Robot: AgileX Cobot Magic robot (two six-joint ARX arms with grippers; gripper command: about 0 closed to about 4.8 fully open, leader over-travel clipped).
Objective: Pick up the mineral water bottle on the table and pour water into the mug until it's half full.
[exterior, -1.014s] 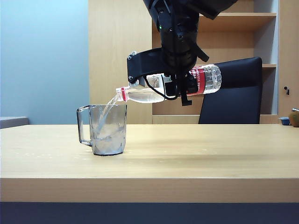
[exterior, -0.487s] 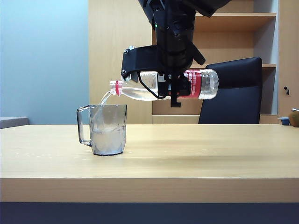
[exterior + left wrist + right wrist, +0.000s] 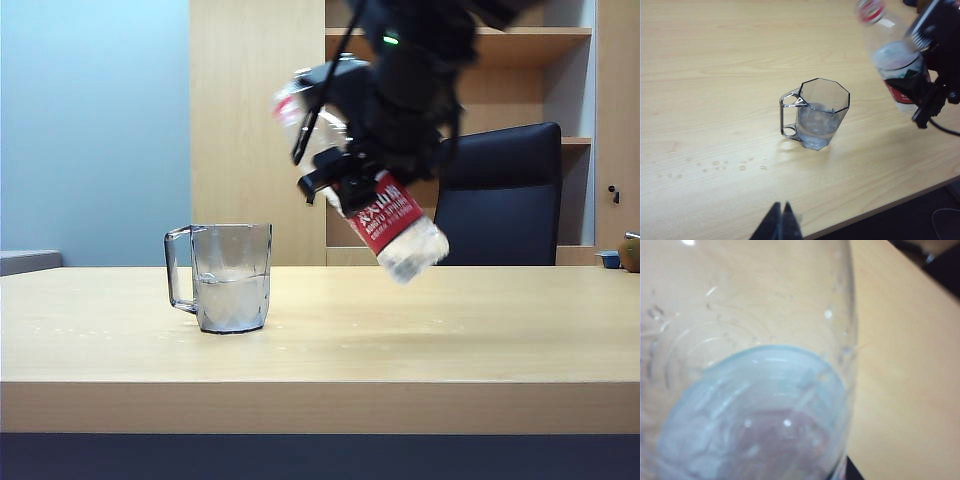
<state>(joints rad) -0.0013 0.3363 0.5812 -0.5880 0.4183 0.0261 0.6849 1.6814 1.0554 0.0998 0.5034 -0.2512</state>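
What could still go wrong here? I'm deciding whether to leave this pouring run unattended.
The mineral water bottle has no cap and hangs tilted in the right gripper, above the table; leftover water could slosh out as it is set down. Droplets already dot the table near the mug, so a base could slide. The left gripper rests shut near the front edge, too far off to steady anything.

right claw (image 3: pixel 345 180): rolled back | mineral water bottle (image 3: pixel 385 215): from level to neck-up tilt, base below claw | water (image 3: pixel 232 300): stream stopped, mug (image 3: pixel 222 277) fuller
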